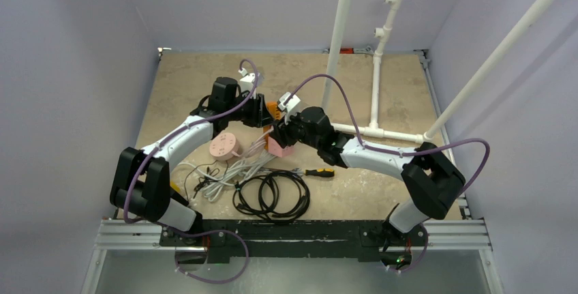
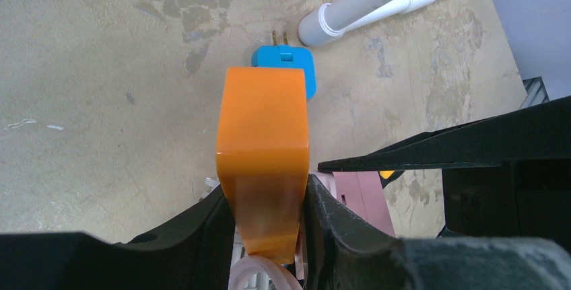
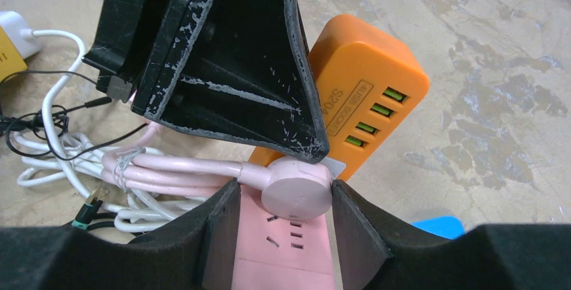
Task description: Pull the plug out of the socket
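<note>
The pink plug (image 3: 296, 194) is sitting at the foot of the orange socket block (image 3: 363, 95), which the left gripper (image 2: 268, 192) is clamping in its jaws, while the right gripper (image 3: 283, 199) is holding its jaws about half open around the plug, with the pink socket cube (image 3: 286, 256) just beyond it. We are judging that a straight, steady pull apart is working best. Beside the orange socket block, the blue adapter (image 2: 299, 68), white pipe (image 2: 363, 7) and tangled cords (image 3: 168, 172) are crowding the way.

Pink plug (image 3: 296, 196), pink power strip (image 3: 283, 266), orange socket (image 3: 367, 78) with green ports (image 3: 387, 110), blue adapter (image 2: 283, 56).
</note>
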